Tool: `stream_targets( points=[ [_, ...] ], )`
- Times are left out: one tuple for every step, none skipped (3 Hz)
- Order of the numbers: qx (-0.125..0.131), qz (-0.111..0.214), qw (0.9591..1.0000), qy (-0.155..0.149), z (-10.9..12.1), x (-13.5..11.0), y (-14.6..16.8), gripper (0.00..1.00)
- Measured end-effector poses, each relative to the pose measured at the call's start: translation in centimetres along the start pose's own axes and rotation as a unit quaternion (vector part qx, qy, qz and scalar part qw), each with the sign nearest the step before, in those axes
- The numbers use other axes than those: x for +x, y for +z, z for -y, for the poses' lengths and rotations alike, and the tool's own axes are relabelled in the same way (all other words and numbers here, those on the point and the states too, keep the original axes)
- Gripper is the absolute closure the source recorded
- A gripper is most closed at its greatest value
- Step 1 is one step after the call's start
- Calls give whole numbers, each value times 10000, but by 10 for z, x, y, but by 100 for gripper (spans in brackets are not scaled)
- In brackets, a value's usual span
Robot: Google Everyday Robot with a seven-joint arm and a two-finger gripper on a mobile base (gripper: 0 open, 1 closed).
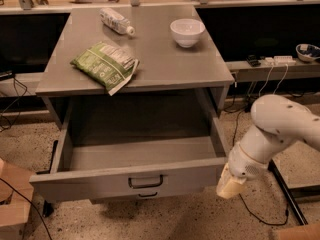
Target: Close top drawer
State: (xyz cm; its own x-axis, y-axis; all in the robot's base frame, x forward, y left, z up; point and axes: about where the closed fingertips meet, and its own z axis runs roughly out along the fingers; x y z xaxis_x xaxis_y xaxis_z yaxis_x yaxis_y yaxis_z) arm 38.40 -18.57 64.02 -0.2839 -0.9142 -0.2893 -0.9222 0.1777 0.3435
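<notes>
The top drawer (135, 176) of the grey cabinet stands pulled out, its roomy grey box empty, with a dark loop handle (146, 182) at the centre of its long flat front. A narrower drawer front with a like handle (147, 195) shows just below it. My gripper (229, 185) hangs on the white arm (280, 129) at the right end of the drawer front, close to its right corner. Its cream-coloured tip shows.
On the cabinet top (160, 64) lie a green snack bag (106, 64), a plastic bottle on its side (116, 21) and a white bowl (187, 32). A shelf with cables and a power strip (280, 60) is at the right. A wooden piece (12, 204) is at the left.
</notes>
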Motion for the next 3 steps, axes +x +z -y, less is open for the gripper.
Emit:
stream_targets(
  points=[
    [89,58,9999,-113,19,-7,-1,100],
    [280,317,9986,-322,82,-33,-3,100],
    [397,378,9980,-312,87,-36,-13,100]
  ],
)
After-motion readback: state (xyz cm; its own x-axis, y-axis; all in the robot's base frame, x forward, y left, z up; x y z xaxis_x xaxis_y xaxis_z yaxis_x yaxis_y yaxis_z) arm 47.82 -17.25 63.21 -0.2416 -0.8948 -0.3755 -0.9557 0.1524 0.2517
